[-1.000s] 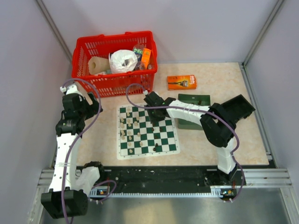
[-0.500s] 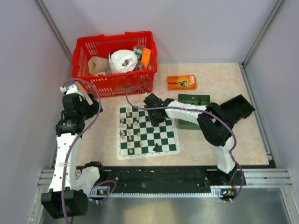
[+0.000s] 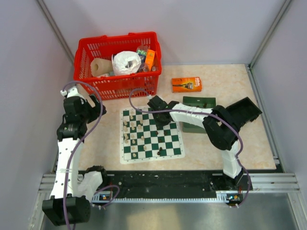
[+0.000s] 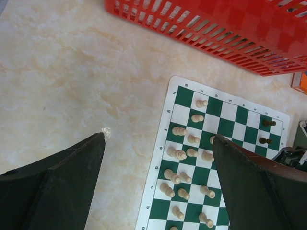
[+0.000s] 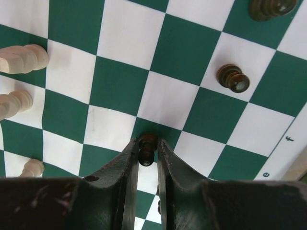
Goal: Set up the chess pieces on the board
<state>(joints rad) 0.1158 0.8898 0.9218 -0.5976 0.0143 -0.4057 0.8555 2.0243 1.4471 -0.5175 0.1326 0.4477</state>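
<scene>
Chess pieces [image 3: 127, 125] – status entry, setup under way.

Top view: board [image 3: 152, 159] lies mid-table, just in front of the red basket [image 3: 115, 88] at the table's [image 3: 240, 143] back left. Cream pieces crowd the board's left side. A few dark ones stand toward its right side and near edge. Green tray [image 3: 201, 101] sits just beside the board's right edge, with the orange box [image 3: 186, 85] behind it. Right gripper [image 3: 160, 120] is low over the far middle of the board. Left gripper [image 3: 98, 109] hangs off the board's left edge over bare table.

Left wrist view: fingers spread wide, nothing between them. Cream pieces [image 4: 180, 154] are bunched loosely on the near files, all standing upright. Two dark ones [image 4: 268, 123] stand by the far right edge.

Right wrist view: both fingers are pressed against a dark piece [image 5: 147, 152] standing on a green square, clamped on its upper part. Two more dark ones stand apart toward the upper right, cream ones at the left edge of the view.

Judgement: the step in hand is picking up this dark piece to move it. Setup is far from done, as neither side stands in ranks. Next move calls for a straight lift clear of the neighbours, then a carry toward the board's right edge, probably the dark side, and an upright set-down centred on one square.
</scene>
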